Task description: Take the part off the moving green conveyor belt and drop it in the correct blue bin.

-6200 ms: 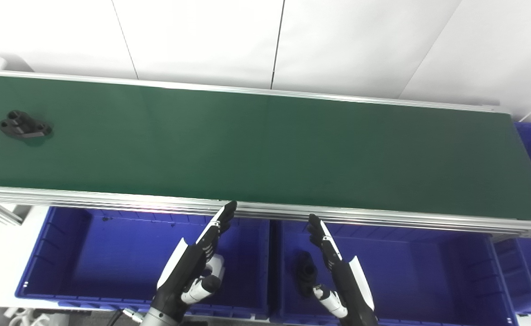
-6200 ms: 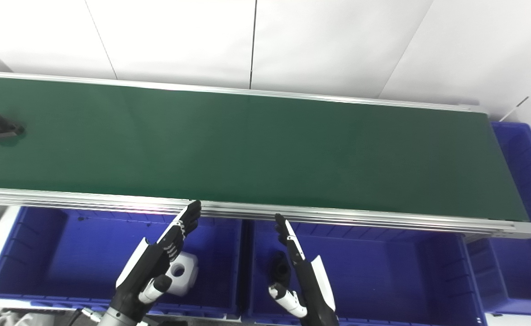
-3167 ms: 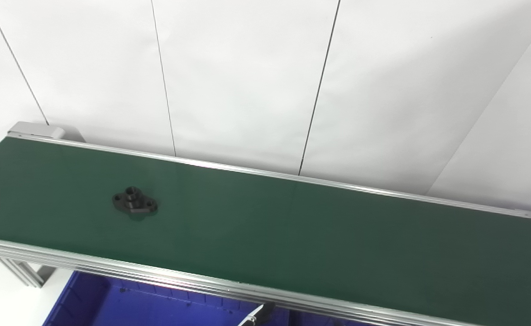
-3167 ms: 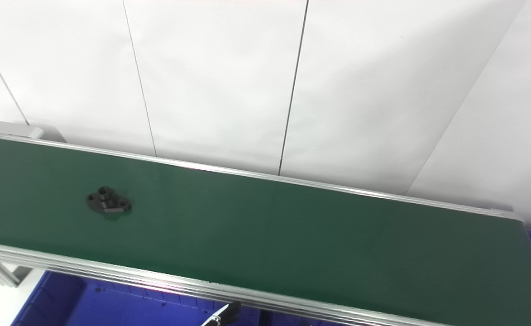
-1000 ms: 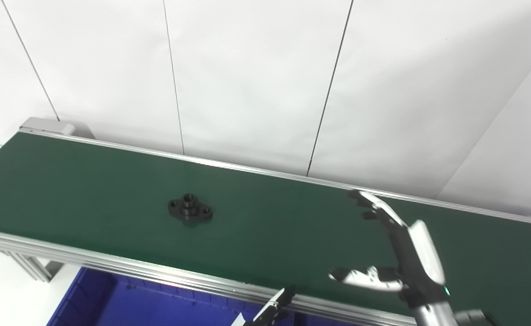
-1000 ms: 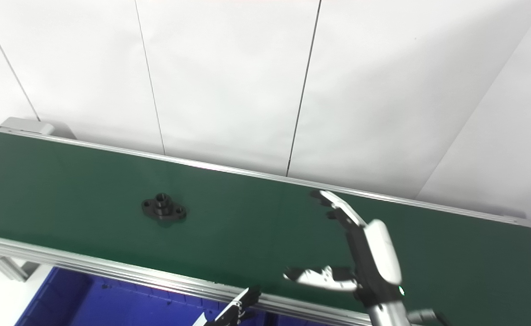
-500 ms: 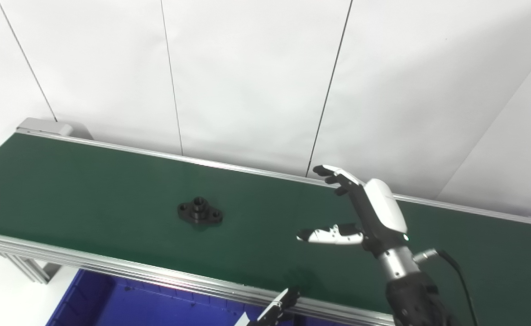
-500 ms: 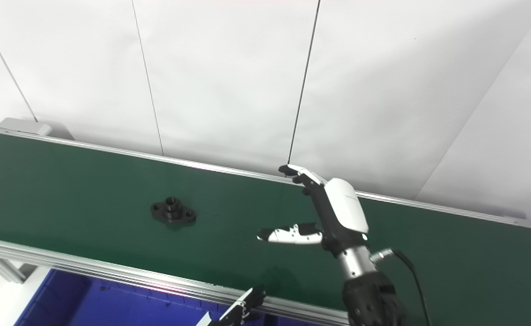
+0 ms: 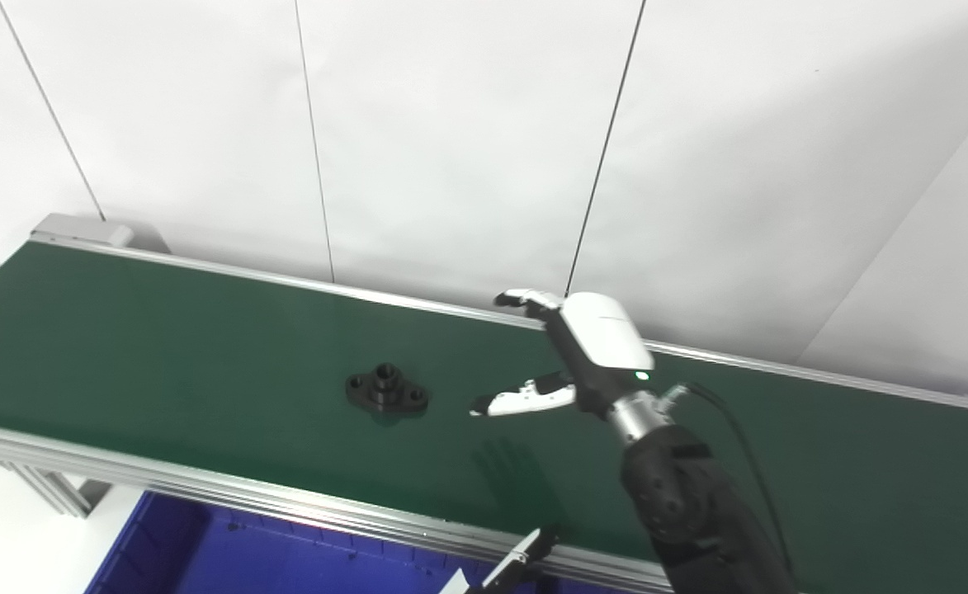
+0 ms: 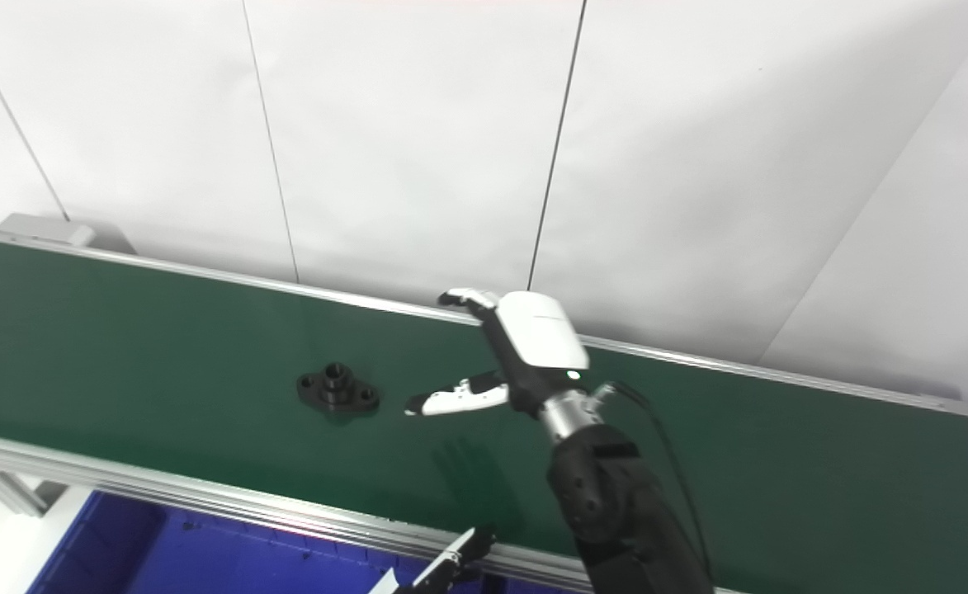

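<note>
Part (image 9: 386, 391) (black, flanged) lies flat on green belt (image 9: 162, 346); right hand (image 9: 570, 355) hovers near, fingers spread, holding nothing. Left hand (image 9: 517, 565) barely visible; finger state unclear.

Both views are bright and evenly lit; the white wall panels (image 9: 450, 124) look almost overexposed, with a soft grey shade falling across the upper right of the frame. The light seems to come from above, since the right hand (image 9: 583, 355) throws a faint, soft shadow on the green conveyor belt (image 9: 162, 346) just below it. The aluminium rail (image 9: 203, 491) at the near edge carries a pale pinkish glare. The focus is sharp in the centre, and the black part (image 9: 386, 392) shows little inner detail.
</note>
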`<state>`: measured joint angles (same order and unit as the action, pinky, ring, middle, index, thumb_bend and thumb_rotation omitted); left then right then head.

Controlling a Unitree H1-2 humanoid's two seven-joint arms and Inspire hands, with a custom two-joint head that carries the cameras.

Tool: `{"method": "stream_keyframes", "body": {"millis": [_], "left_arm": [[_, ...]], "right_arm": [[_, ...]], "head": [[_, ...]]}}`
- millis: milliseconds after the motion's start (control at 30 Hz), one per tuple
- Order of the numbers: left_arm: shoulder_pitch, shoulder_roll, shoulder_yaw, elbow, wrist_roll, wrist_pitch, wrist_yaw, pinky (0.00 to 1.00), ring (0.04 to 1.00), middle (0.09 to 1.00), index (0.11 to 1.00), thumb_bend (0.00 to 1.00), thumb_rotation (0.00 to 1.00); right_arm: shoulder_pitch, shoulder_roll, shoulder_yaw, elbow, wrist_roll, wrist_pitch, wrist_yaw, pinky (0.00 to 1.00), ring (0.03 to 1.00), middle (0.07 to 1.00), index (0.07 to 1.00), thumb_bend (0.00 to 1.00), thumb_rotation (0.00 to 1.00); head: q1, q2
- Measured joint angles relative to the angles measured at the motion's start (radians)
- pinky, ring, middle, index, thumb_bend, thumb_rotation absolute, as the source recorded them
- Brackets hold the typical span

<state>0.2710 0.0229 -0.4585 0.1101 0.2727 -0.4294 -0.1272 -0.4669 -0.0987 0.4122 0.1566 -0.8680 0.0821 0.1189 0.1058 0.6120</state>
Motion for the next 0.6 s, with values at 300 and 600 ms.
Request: {"method": "stream_keyframes", "body": {"millis": [300,600], "left_arm": [[-0.004,0.006,-0.018,-0.01,0.031,0.0,0.036,0.85,0.934,0.956,0.952,0.86,0.79],[-0.014,0.018,-0.044,-0.011,0.041,0.0,0.065,0.82,0.929,0.957,0.941,0.89,0.8]], "right_arm": [[-0.056,0.056,0.069,0.136,-0.091,0.053,-0.018,0.56,0.731,0.793,0.79,1.0,0.59],[-0.115,0.108,0.129,0.25,-0.122,0.098,-0.018,0.52,0.686,0.784,0.784,1.0,0.57]], "head": [[0.022,0.008],[0.049,0.014]]}}
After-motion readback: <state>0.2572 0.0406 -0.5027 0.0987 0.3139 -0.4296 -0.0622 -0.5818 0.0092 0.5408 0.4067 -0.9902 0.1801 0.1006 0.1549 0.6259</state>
